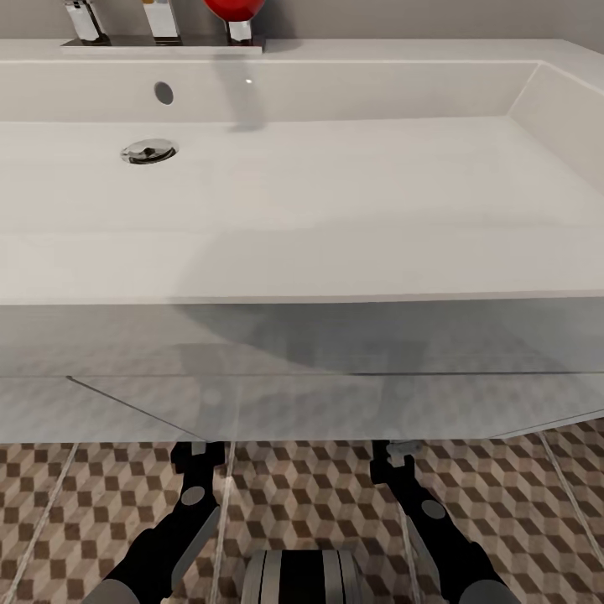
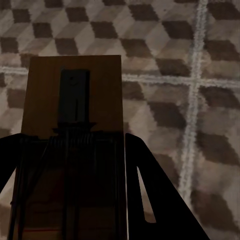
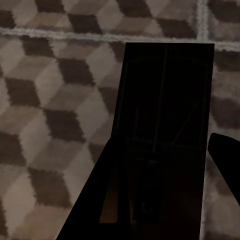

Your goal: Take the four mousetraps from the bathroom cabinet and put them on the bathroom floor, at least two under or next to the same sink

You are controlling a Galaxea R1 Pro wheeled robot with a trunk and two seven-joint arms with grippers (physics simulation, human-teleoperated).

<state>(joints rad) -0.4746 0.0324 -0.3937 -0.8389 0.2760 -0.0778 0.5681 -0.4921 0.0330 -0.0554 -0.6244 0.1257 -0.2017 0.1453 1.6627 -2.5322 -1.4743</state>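
Note:
In the left wrist view, a tan-wood mousetrap [image 2: 75,95] with a dark wire spring sits between the dark fingers of my left gripper [image 2: 72,147], which is shut on it just above the cube-patterned bathroom floor [image 2: 200,100]. In the right wrist view, my right gripper [image 3: 167,147] is shut on a second mousetrap [image 3: 167,90], which is dark with shadow, over the same tiles [image 3: 50,100]. In the head view, both forearms [image 1: 195,486] [image 1: 407,486] reach forward beneath the white sink [image 1: 302,277], and its front edge hides the fingertips. The cabinet is out of view.
The wide white basin has a drain [image 1: 149,151] at the left. Chrome taps [image 1: 159,21] and a red object [image 1: 235,8] stand at its back edge. Its front panel [image 1: 302,394] overhangs the arms. Patterned floor [image 1: 319,495] lies below, and my base [image 1: 302,579] is at the bottom.

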